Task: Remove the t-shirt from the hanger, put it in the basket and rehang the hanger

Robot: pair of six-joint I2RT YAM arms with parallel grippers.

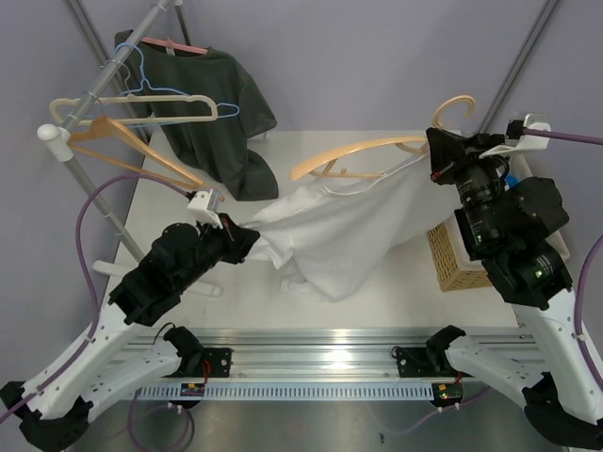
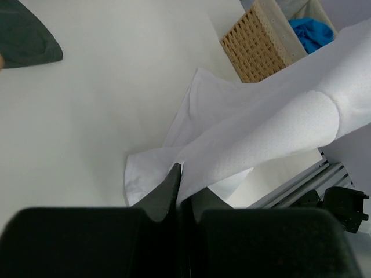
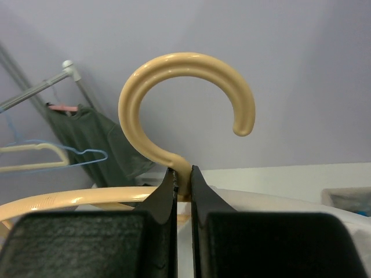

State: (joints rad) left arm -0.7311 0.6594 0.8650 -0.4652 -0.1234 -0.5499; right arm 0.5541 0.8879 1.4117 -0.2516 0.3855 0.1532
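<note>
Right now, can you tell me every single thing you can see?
white shirt: one, white, partly on the hanger, sagging to the table
hanger: one, cream, raised at right
dark shirt: one, grey, on the rack
rack: one, silver, back left
other hangers: four, pink, blue, cream, wood, on the rack
basket: one, tan, table's right edge
blue thing: one, blue, in the basket
table: one, white, under it all
left end effector: one, black, shut on the white shirt
right end effector: one, black, shut on the hanger
</note>
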